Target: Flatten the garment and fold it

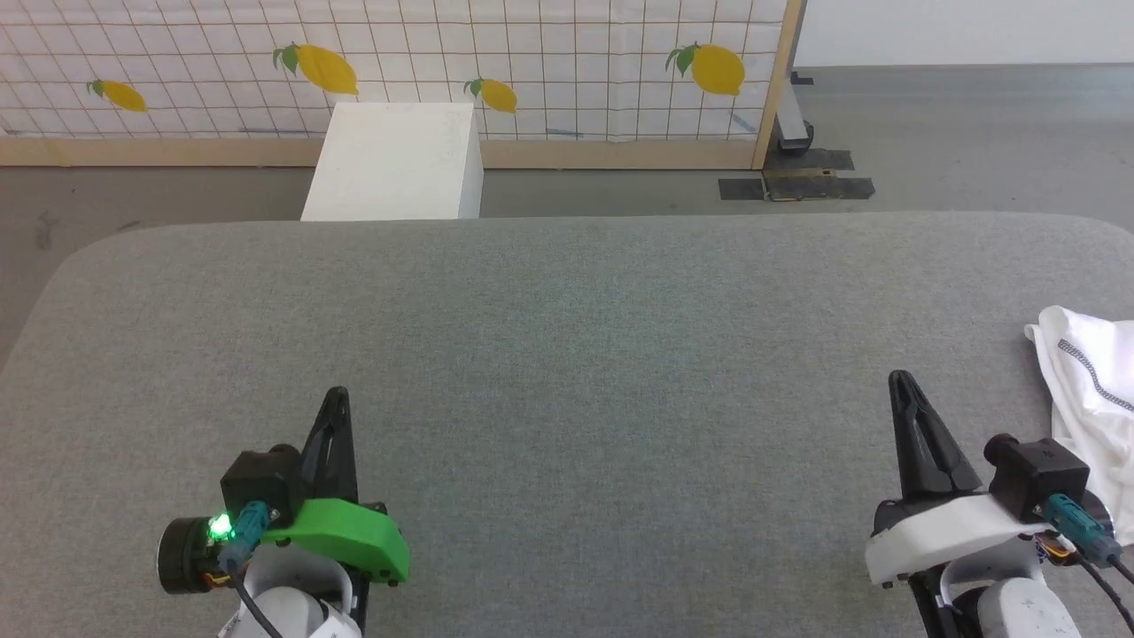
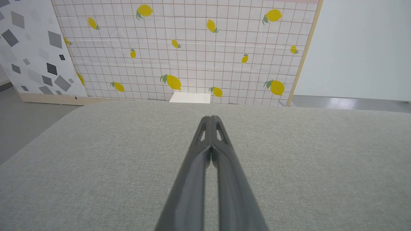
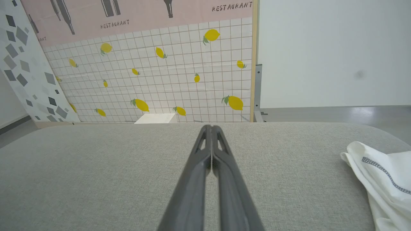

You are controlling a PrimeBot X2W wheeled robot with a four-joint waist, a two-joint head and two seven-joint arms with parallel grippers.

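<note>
The left gripper (image 1: 337,396) is sitting at the near-left of the grey cloth-covered table (image 1: 567,337), fingers pointing fwd toward the far edge & pressed together tip to tip w/ nothing btwn them. It is not resting on the top but hanging above it, can't tell how far. In the left wrist view the left gripper (image 2: 211,118) is showing the same: clenched on nothing, bare grey cloth under & around it. The right gripper (image 1: 899,379) is sitting at the near-right, also pointing fwd, its two dark fingers squeezed closed & gripping nothing. In the right wrist view the right gripper (image 3: 210,127) is showing its tips meeting over bare table. The garment (image 1: 1088,390) is lying crumpled at the table's right edge, just beside the right wrist on its outer side & running out of frame. It is white fabric w/ a grey-black zigzag seam crossing it. In the right wrist view the garment (image 3: 385,183) is bunching at lower right, off to the side of the fingers & not touching them. Past the table's far edge a white box (image 1: 399,159) is standing on the grey floor (image 1: 957,133) in front of a lemon-print screen (image 1: 549,44) w/ a grid pattern.
</note>
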